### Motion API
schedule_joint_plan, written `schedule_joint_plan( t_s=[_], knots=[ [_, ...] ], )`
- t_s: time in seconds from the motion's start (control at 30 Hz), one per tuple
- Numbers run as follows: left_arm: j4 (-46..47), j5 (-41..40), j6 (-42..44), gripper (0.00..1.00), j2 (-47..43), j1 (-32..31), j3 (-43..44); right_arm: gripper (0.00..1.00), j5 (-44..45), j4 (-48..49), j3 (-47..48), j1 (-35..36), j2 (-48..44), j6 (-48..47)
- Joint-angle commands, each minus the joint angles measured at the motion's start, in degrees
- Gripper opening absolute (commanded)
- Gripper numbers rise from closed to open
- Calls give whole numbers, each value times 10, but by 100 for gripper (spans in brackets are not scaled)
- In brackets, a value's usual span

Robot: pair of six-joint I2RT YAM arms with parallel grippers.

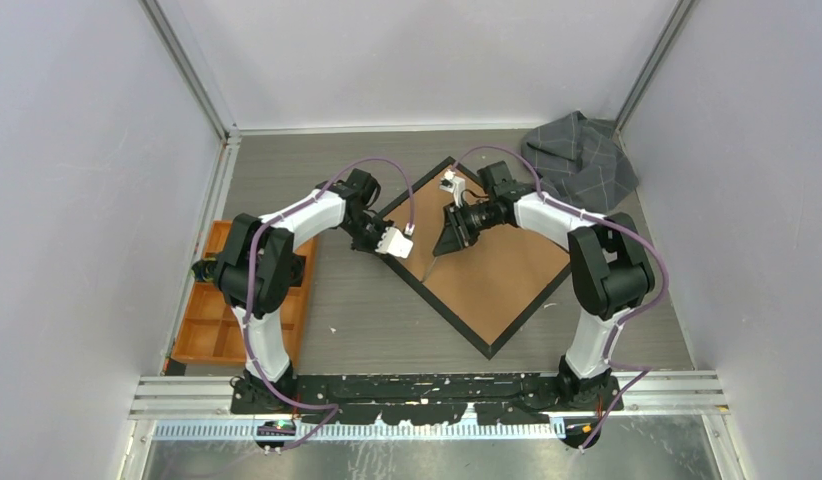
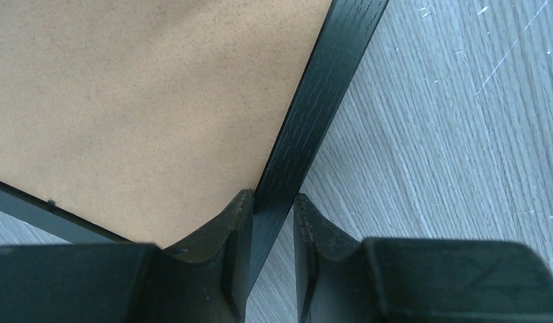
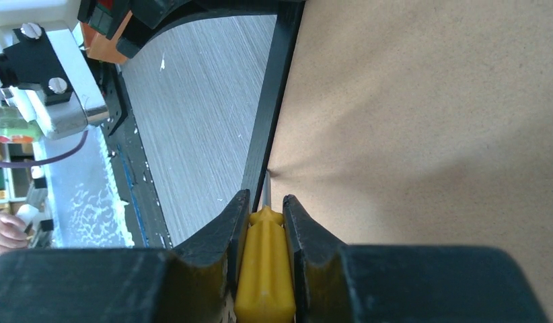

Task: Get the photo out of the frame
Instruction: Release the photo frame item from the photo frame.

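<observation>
The frame (image 1: 457,325) lies face down as a diamond on the table, its brown backing board (image 1: 492,275) up. The photo is hidden under that board. My left gripper (image 1: 392,243) is at the frame's left edge. In the left wrist view its fingers (image 2: 274,202) are shut across the thin black border (image 2: 314,101). My right gripper (image 1: 449,240) is over the board, shut on a yellow-handled screwdriver (image 3: 264,269). The screwdriver's metal tip meets the seam between the border (image 3: 270,101) and the board (image 3: 428,134).
An orange compartment tray (image 1: 212,335) sits at the left beside the left arm's base. A crumpled grey cloth (image 1: 582,155) lies at the back right, close to the frame's far corner. Walls enclose the table on three sides.
</observation>
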Motion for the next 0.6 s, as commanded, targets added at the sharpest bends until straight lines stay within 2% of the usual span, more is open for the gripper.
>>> schedule_joint_plan(
  t_s=[0.0,0.37,0.57],
  knots=[
    [2,-16,-46,21,44,0,-22,1,13,12,-16,46,-29,-17],
    [3,-36,-120,16,75,-2,-12,1,70,10,-49,131,-85,-66],
    [0,-40,-151,15,98,-3,6,1,75,48,-78,158,-115,-42]
  ],
)
